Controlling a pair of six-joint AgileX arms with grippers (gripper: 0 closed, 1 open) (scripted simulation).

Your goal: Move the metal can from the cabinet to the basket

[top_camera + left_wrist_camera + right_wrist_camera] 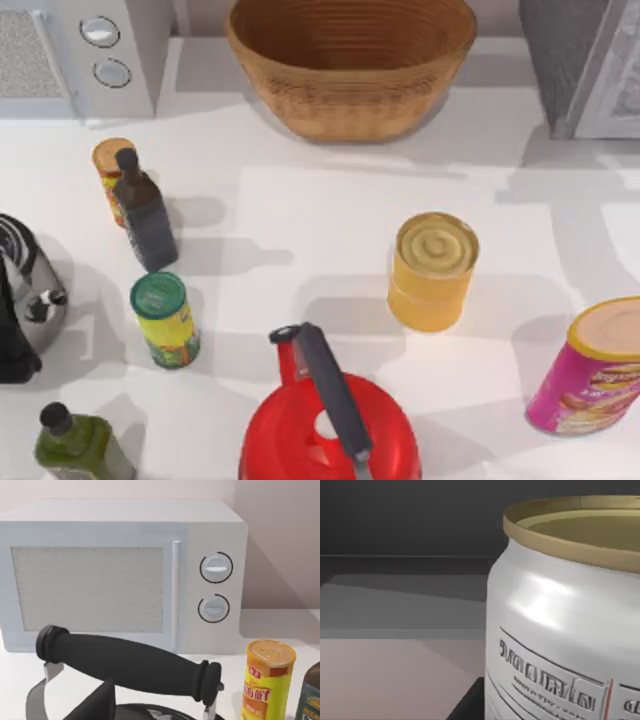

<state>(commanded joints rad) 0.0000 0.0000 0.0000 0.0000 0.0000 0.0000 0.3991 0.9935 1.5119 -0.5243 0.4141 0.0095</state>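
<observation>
1. The can stands very near the right wrist camera, upright, against a dark interior
2. Whether either gripper is apart or together cannot be told
3. On the worktop, the basket sits at the far edge, the cabinet to its right

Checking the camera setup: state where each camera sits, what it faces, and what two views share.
Top view: above the table, looking down at the basket, cabinet and microwave; no arm in sight.
Left wrist view: on the left arm, facing the microwave over a kettle handle.
Right wrist view: on the right arm, close against the metal can before a dark wall.
Shared: the microwave, top and left wrist views.
</observation>
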